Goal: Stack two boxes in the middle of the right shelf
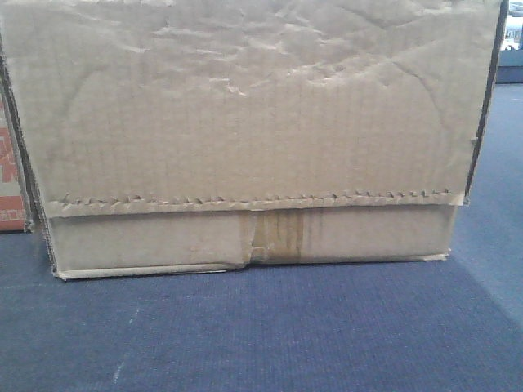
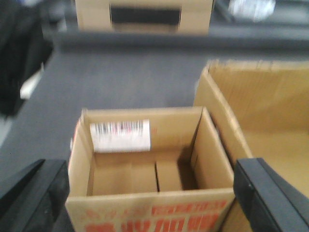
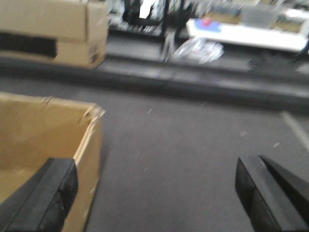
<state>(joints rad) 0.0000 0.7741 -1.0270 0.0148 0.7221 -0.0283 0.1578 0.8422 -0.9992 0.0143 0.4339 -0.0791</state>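
Front view: the big box point(image 1: 245, 106) fills the frame, wrinkled face toward us, with a zigzag flap edge above a tape strip point(image 1: 276, 235). It sits on the blue floor point(image 1: 261, 335).

Left wrist view: the left tool point(image 2: 149, 169) is spread wide and grips nothing. A small box point(image 2: 145, 212) with red print lies open between its fingers, just left of the big box. Touching or not, I can't tell.

Right wrist view: the right tool point(image 3: 152, 176) is wide too, and empty. One finger hangs over the big box's open corner, the other over bare floor to its right.

front low, close on carton point(image 1: 245, 122), wrists above
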